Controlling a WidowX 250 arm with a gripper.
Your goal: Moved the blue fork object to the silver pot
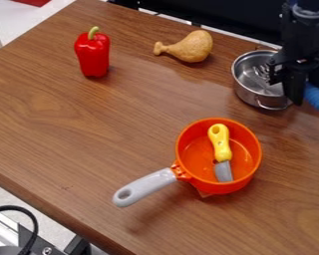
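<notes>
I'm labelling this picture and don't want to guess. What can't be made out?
All in the camera view:
- Middle of the blue fork: behind the gripper.
- Its handle's far end: cut off by the right edge.
- Right side of the silver pot: behind the gripper.
- Underside of the orange saucepan: hidden by its own body.

Two pots (pixel 252 95), one fork (pixel 317 98), knife (pixel 219 141), pepper (pixel 93 56), drumstick (pixel 193 46)

Fairly bright, diffuse light spreads across a brown wood desk (pixel 76 129), with a soft-edged shadow beneath the gray handle (pixel 145 187) of an orange pan (pixel 219 188). Small highlights mark a red pepper (pixel 92 57), while pale glints catch a silver pot (pixel 249 94).
</notes>
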